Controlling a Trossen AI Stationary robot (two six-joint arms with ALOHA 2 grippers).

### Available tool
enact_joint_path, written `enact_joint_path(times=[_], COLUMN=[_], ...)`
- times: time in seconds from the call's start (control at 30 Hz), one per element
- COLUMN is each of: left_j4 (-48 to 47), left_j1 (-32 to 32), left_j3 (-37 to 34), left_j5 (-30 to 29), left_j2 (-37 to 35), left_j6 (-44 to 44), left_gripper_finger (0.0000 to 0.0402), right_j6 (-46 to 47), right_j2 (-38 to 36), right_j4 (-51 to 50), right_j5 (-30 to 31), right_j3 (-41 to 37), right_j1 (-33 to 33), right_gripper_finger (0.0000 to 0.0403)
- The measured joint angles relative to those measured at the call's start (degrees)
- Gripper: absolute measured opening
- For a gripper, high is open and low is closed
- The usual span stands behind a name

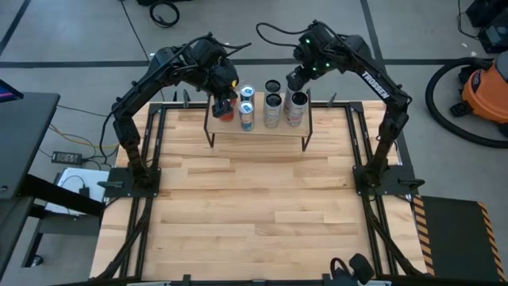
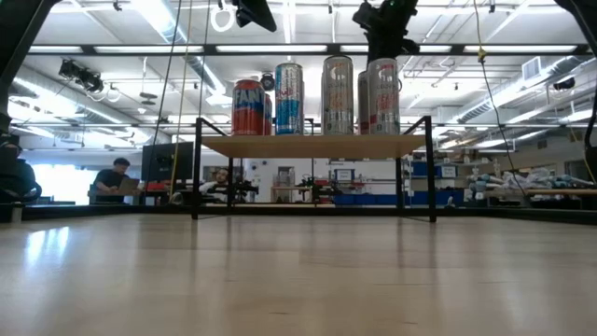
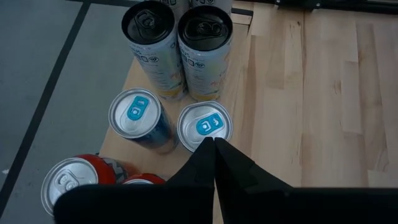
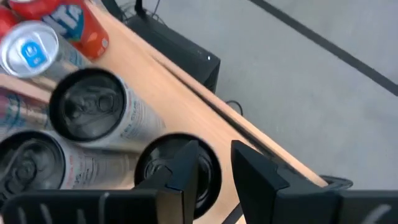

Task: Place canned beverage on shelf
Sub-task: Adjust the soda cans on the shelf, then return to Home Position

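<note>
Cans stand upright on the shelf (image 1: pixel 258 127); the right gripper (image 4: pixel 212 163), fingers slightly parted and grasping nothing, hangs directly above the black-topped can (image 4: pixel 180 171) at the shelf's right end.

Red can (image 2: pixel 247 107), light wooden shelf (image 2: pixel 317 146)

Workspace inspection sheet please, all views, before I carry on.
Surface: wooden table, bare in front of the shelf.
Job's things: shelf at the table's far edge; cans upright on it: orange, blue-tabbed and dark-topped silver ones.
Clutter: nothing seen.
Grippers: left gripper over the orange cans' end, jaws shut, empty; right gripper above a dark-topped can, jaws slightly apart, one over its top; grip unclear.
Cables: coil on the floor.
Surroundings: orange vacuum; seated person.
</note>
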Motion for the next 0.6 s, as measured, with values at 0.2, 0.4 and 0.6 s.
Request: enact_joint_path(times=[0.2, 0.4, 0.6], left_j4=[-0.12, -2.02, -4.33], left_j1=[0.0, 0.02, 0.0], left_j3=[0.01, -0.03, -0.01], left_j5=[-0.21, -0.52, 2.56], left_j2=[0.0, -0.7, -3.55], left_j6=[-0.02, -0.04, -0.55], left_gripper_finger=[0.0009, 0.0009, 0.0009], right_j6=[-0.54, -3.3, -6.79], right_j2=[-1.62, -6.37, -13.65], right_j4=[0.96, 1.73, 5.27], right_j5=[0.0, -0.64, -2.73], right_j3=[0.0, -0.02, -0.02], right_j1=[0.44, 2.62, 4.21], right_gripper_finger=[0.0104, 0.0104, 0.0104])
